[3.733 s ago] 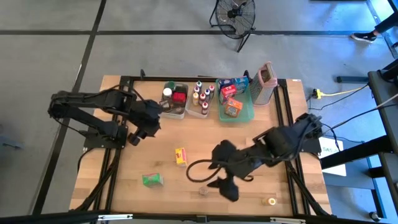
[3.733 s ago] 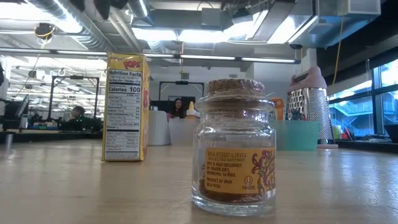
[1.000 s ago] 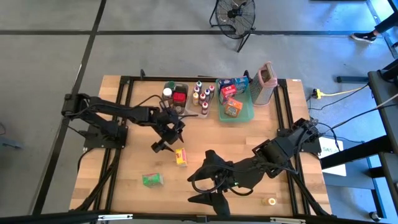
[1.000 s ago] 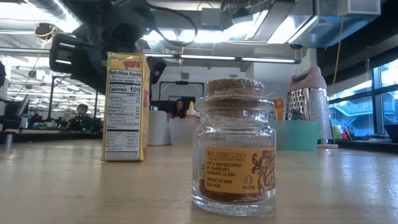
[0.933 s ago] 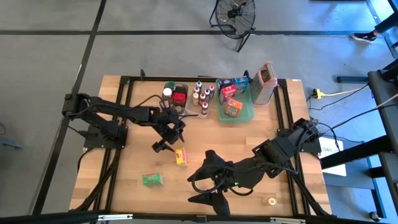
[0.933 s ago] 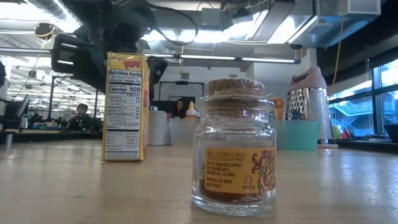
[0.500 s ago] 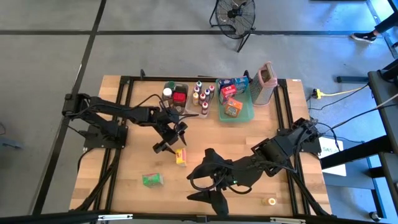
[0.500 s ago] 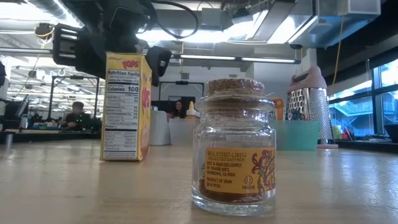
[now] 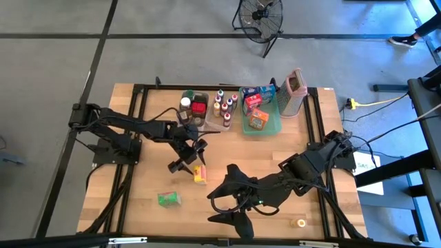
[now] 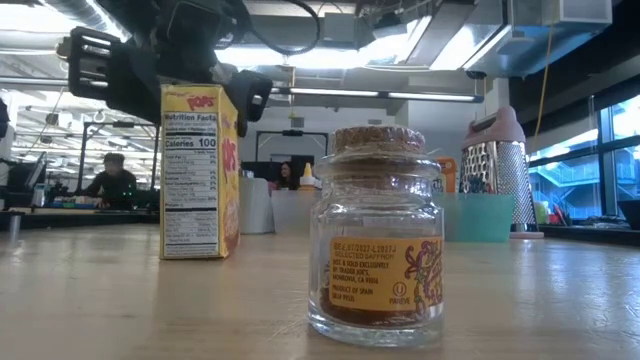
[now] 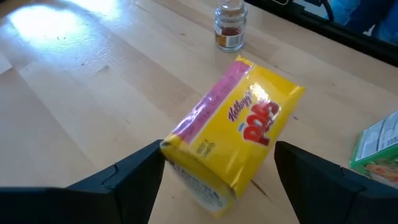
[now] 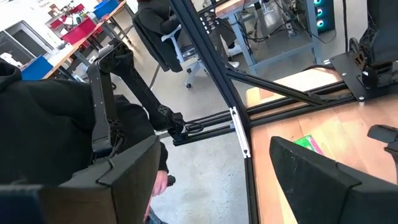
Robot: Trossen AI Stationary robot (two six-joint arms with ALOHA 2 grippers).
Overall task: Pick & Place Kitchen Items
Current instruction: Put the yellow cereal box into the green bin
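A yellow Pops box [image 9: 200, 173] [image 10: 198, 170] stands upright on its small end mid-table. My left gripper [image 9: 191, 164] [image 11: 219, 149] is open and hangs over the box's top, one finger on each side. My right gripper [image 9: 231, 222] [image 12: 214, 149] is open above the table's near edge, and its wrist view looks out over the floor. A cork-stoppered glass jar [image 10: 385, 235] [image 11: 230, 28] stands on the wood; in the high view the right gripper hides it. A green box [image 9: 167, 199] [image 11: 379, 146] lies nearer the near-left corner. My left gripper straddles the yellow box's top end [image 11: 199, 180] from above, slanting toward the near edge. The inner side of one finger [image 11: 146, 163] lies against the box's top corner [image 11: 168, 146], and the other finger [image 11: 311, 171] stands apart. The box stays upright on the table.
Along the far edge stand a clear tub with jars [image 9: 194, 108], several small spice bottles [image 9: 222, 109], a green tray of boxes [image 9: 262, 116] and a metal grater with a pink top [image 9: 294, 93]. A small gold-lidded item [image 9: 298, 223] sits near the near-right corner. People sit in the room behind [image 10: 110, 180].
My left gripper has moved down and toward the near edge, so that its open fingers now stand around the yellow box's top. The box has turned a little on the spot and shifted slightly in the low view. My right gripper has risen a little and turned.
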